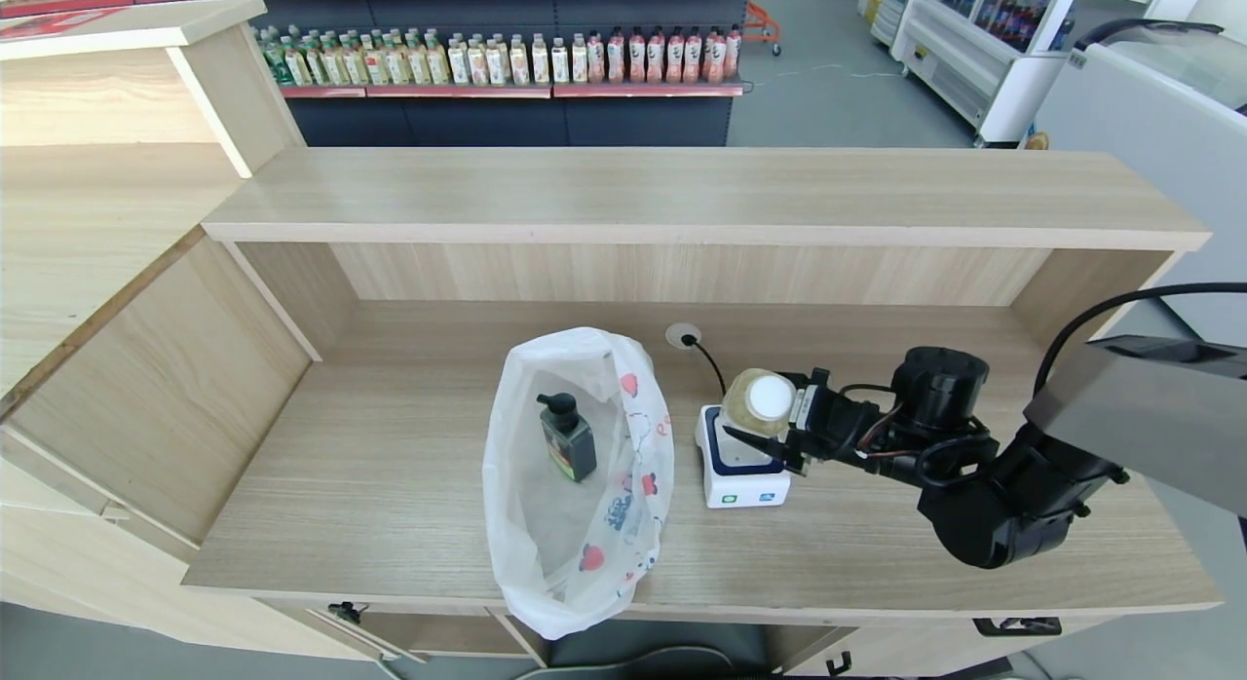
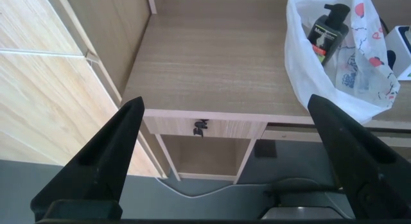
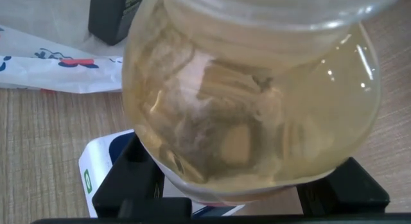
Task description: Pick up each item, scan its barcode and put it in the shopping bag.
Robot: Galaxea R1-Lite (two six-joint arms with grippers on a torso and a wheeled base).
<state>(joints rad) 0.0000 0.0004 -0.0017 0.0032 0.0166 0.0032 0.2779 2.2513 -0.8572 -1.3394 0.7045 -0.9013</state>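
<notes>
- The right gripper (image 1: 779, 432) holds a round bottle (image 1: 760, 402) with a white cap. Its fingers (image 3: 131, 185) are clamped on the wide sides of the bottle.
- The bottle is over the white and blue scanner (image 1: 745, 485), which sits near the middle of the counter (image 1: 390, 466). It is hard to tell if the bottle touches the scanner.
- The bottle is full of pale yellow drink, so it is likely a bit heavy. Its skin looks smooth and round, so it may slip. The wide middle looks like the best place to hold it.
- The shopping bag (image 1: 507, 485) lies just beside the scanner, and its bottom hangs over the front edge of the counter. It looks thin and soft, so its mouth may fold shut. A dark pump bottle (image 1: 568, 436) is inside it.
- The left gripper (image 2: 225, 102) hangs off the front left corner of the counter. Its fingers are wide apart and hold nothing.
</notes>
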